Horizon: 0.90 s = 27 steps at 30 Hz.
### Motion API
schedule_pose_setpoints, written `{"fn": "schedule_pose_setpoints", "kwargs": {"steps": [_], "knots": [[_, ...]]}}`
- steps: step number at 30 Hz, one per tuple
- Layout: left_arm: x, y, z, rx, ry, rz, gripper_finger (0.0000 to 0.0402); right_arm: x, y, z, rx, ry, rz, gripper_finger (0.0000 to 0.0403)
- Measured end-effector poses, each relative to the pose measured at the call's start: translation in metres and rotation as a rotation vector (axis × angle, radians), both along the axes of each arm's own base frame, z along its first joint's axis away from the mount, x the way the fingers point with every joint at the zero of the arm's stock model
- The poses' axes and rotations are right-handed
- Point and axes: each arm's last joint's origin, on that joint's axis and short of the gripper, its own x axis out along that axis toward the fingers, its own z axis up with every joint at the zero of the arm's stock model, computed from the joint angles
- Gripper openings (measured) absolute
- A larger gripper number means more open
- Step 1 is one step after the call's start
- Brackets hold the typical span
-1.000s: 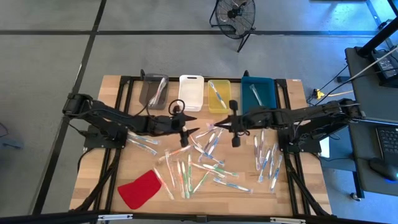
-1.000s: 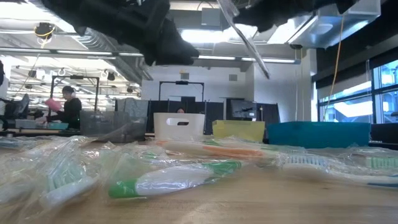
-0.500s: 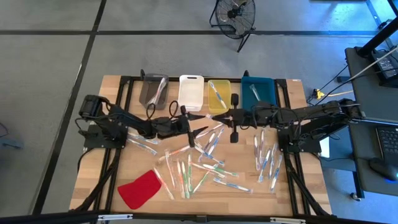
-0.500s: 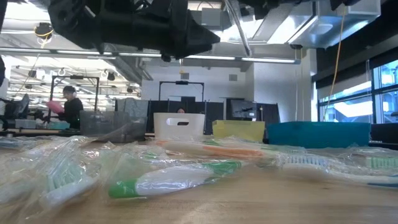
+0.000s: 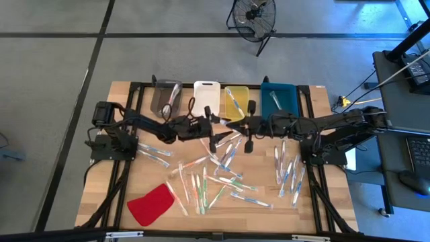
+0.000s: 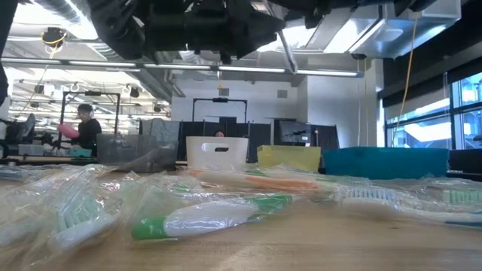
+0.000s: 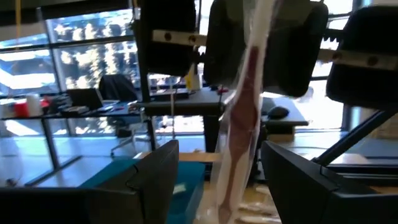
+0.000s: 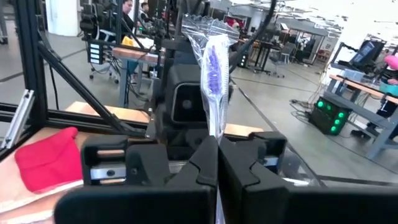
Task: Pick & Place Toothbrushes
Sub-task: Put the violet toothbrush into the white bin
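My right gripper (image 8: 217, 163) is shut on a toothbrush in a clear wrapper (image 8: 214, 74), above the middle of the table (image 5: 232, 125). Its purple brush head stands above the fingers. My left gripper (image 5: 218, 128) faces it at the same height, open. In the left wrist view its two fingers (image 7: 155, 180) stand on either side of the hanging wrapped toothbrush (image 7: 239, 130) without touching it. Many more wrapped toothbrushes (image 5: 215, 178) lie flat on the wooden table, with another group (image 5: 289, 171) at the right. My right gripper pinches the wrapped toothbrush between its two fingers, on the shaft below the brush head (image 8: 217, 134). The fingers are level, come from the table's right and lie across it. The toothbrush stands roughly upright, head up, its handle (image 7: 233, 174) hanging below, clear of the table.
Along the far edge stand a grey bin (image 5: 166, 98), a white bin (image 5: 206, 99), a yellow bin (image 5: 236, 102) and a blue bin (image 5: 278, 98). A red cloth-like piece (image 5: 152, 204) lies at the near left. People sit in the room beyond the table.
My left gripper has risen from pointing slightly downward to level. It has moved toward the far edge and the right, up to the right gripper, staying open. The held toothbrush has swung more upright in the right gripper.
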Motion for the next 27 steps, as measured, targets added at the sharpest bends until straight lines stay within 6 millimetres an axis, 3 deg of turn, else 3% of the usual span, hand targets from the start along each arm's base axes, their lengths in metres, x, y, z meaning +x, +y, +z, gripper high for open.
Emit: {"fn": "schedule_pose_setpoints", "kwargs": {"steps": [8,19,27], "knots": [[0.000,0.005,0.000,-0.002,-0.002,-0.010,0.0212,0.001,-0.004,0.000,0.008,-0.003,-0.015,0.0001],[-0.001,0.022,0.001,-0.048,-0.011,-0.045,0.0077,0.001,-0.004,0.000,0.008,-0.003,-0.015,0.0001],[-0.001,0.022,0.001,-0.021,-0.006,-0.061,0.0015,0.001,-0.004,0.000,0.007,-0.004,-0.017,0.0001]]}}
